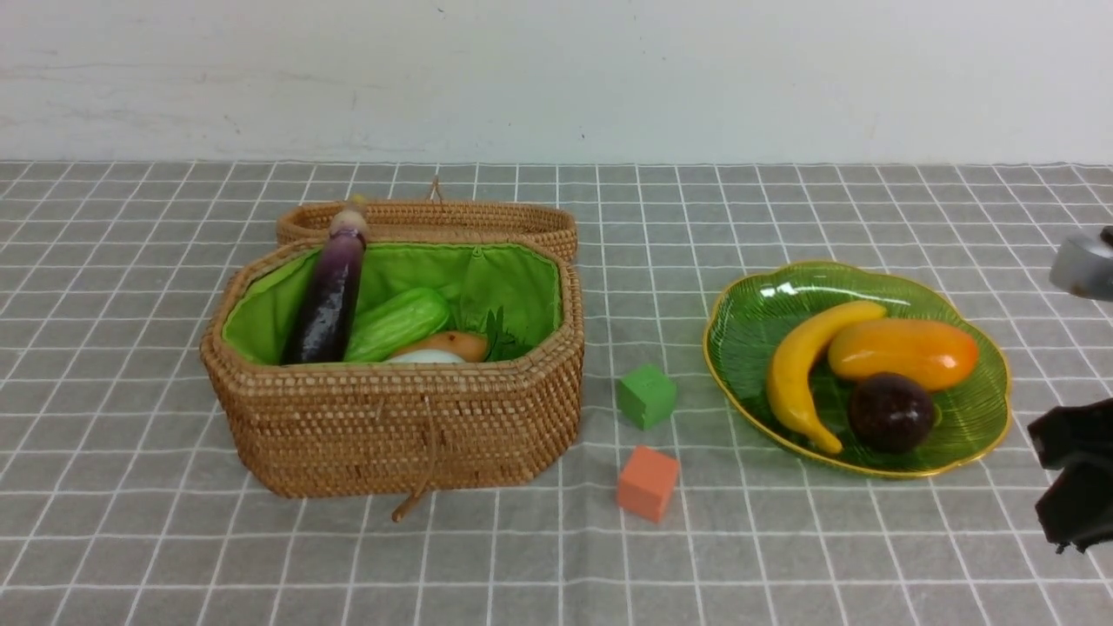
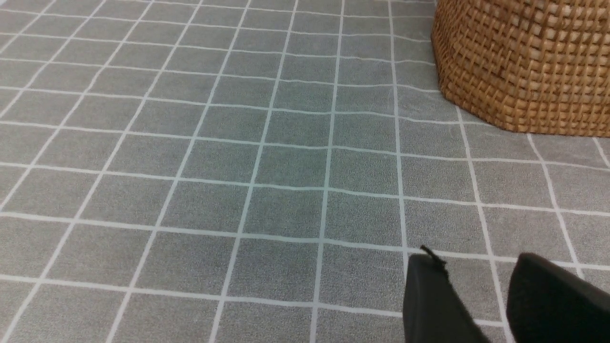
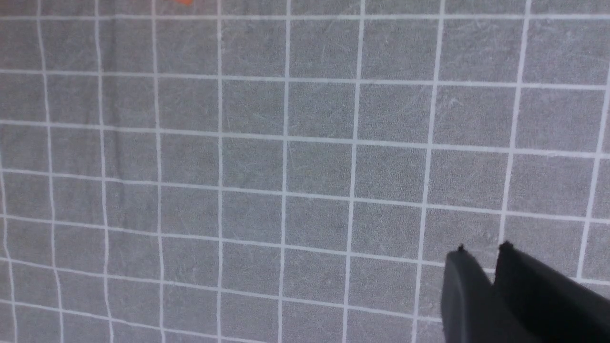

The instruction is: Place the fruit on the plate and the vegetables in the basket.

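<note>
The fruit [image 1: 878,365] sits on the plate [image 1: 974,417] beside the empty, nearly closed right gripper [image 3: 481,259]; sorting looks done.

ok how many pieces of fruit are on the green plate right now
3, all on the plate: the banana toward the basket side, the mango beside it, and the mangosteen nearest the camera. Nothing appears hidden beneath them.

The light is bright and even, and shadows on the worktop [image 1: 783,539] are soft and small. Shiny spots glint on the mango [image 1: 904,350] and the plate [image 1: 974,417]. The front view looks a little fuzzy. Both wrist views are clear.
</note>
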You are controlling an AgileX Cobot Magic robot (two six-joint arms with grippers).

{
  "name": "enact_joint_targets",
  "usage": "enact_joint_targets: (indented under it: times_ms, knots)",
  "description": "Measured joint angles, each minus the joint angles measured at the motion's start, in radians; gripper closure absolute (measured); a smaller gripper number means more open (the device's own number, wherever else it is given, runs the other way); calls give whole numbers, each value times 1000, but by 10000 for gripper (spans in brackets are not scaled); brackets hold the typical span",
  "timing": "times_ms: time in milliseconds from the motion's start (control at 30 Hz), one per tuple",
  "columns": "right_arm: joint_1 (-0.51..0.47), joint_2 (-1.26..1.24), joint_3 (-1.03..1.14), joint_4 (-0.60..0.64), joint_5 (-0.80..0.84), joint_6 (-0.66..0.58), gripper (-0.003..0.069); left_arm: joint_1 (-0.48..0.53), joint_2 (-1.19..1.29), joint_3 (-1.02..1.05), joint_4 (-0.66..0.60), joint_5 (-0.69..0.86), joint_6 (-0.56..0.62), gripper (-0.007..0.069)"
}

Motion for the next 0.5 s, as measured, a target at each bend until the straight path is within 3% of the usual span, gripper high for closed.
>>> enact_joint_targets:
  times_ms: [267,433,500]
  knots:
    - [0,-127,6,-81,-62,-42,550,0,0,0,0,0,0,386]
    - [-1,-339,131,-111,-388,-50,546,0,0,0,0,0,0,386]
    - [-2,-494,294,-110,-609,-51,543,0,0,0,0,0,0,386]
